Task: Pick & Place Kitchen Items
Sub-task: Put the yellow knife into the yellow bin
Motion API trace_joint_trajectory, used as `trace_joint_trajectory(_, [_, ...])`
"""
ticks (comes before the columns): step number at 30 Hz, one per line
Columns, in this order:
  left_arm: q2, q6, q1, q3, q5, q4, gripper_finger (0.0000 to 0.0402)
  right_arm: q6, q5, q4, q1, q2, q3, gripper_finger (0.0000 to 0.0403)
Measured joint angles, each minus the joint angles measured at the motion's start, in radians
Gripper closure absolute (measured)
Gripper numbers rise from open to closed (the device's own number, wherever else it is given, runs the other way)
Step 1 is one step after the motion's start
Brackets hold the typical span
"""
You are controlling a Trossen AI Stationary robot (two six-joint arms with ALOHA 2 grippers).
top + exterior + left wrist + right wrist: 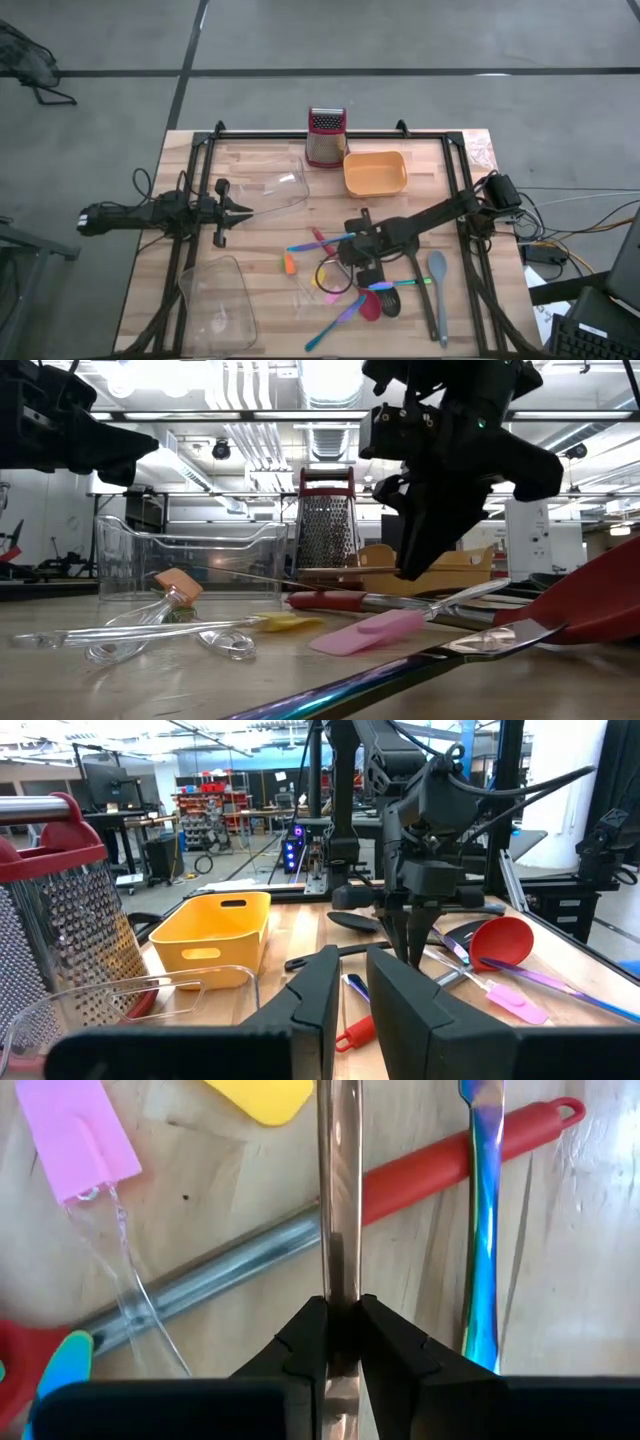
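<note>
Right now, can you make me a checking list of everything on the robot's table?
Surface: wooden table, black frame.
Job's things: utensils piled mid-right: grey spoon, red spoon, pink spatula, orange piece.
Clutter: grater, orange tray, two clear tubs.
Grippers: right gripper shut on a thin metal handle; left gripper open, idle by a tub.
Cables: black bundle at right edge.
Surroundings: workshop; nobody seen.

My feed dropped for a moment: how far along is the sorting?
Barely started: the orange tray looks empty. The right gripper is shut on a thin metallic handle over the pile. The grey spoon and red spoon remain on the table.
</note>
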Motion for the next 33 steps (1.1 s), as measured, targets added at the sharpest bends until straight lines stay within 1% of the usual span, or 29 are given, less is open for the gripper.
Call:
trace_joint_trajectory(3, [0.0, 0.0, 0.0, 0.0, 0.0, 0.0, 0.0339, -0.002, 0.006, -0.063, 0.0, 0.0, 0.031, 0.0349])
trace_joint_trajectory(9, [0.0, 0.0, 0.0, 0.0, 0.0, 0.0, 0.0339, -0.052, 0.115, -0.175, -0.002, -0.003, 0.098, 0.0358])
trace_joint_trajectory(13, [0.0, 0.0, 0.0, 0.0, 0.0, 0.0, 0.0339, -0.073, 0.152, -0.233, -0.021, -0.003, 0.135, 0.0361])
trace_joint_trajectory(19, [0.0, 0.0, 0.0, 0.0, 0.0, 0.0, 0.0339, -0.09, 0.201, -0.294, -0.063, -0.008, 0.167, 0.0348])
trace_joint_trajectory(28, [0.001, 0.0, 0.0, 0.0, 0.0, 0.001, 0.0339, -0.084, 0.294, -0.317, -0.138, -0.081, 0.129, 0.0362])
trace_joint_trajectory(33, [0.001, 0.0, 0.0, 0.0, 0.0, 0.001, 0.0339, -0.08, 0.37, -0.296, -0.187, -0.154, 0.091, 0.0353])
